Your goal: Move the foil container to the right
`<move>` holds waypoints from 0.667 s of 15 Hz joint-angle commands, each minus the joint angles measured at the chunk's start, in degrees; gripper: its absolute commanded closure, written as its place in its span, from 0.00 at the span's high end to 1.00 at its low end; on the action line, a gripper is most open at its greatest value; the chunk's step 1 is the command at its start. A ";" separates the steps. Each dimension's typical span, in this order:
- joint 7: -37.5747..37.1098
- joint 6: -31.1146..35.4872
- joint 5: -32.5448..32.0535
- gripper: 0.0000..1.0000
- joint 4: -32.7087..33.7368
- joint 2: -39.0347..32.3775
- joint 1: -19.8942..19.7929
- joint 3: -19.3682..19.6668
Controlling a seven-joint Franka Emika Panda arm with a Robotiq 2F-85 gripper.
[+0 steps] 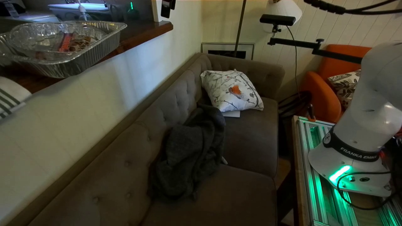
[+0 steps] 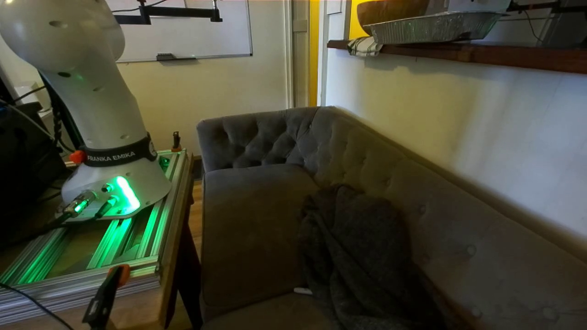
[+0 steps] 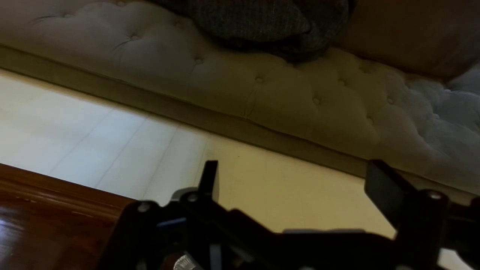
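Silver foil container (image 1: 91,55) rests on the dark wooden surface (image 1: 147,35), near a striped cloth (image 1: 12,94), higher than the sofa (image 1: 251,135); the hand (image 3: 294,178) gapes wide, its 2 fingers (image 3: 384,187) gripping nothing.
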State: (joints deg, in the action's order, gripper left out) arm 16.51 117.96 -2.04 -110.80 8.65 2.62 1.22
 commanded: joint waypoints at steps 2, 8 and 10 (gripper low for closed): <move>6.23 7.00 -3.49 1.00 6.08 -7.67 -0.71 -0.07; 16.36 15.16 0.01 1.00 21.79 -22.40 -1.86 0.08; 17.49 16.00 2.06 1.00 27.63 -26.63 -3.66 -1.60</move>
State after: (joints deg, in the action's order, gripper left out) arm 30.29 133.57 -3.34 -94.44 -9.97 1.12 1.47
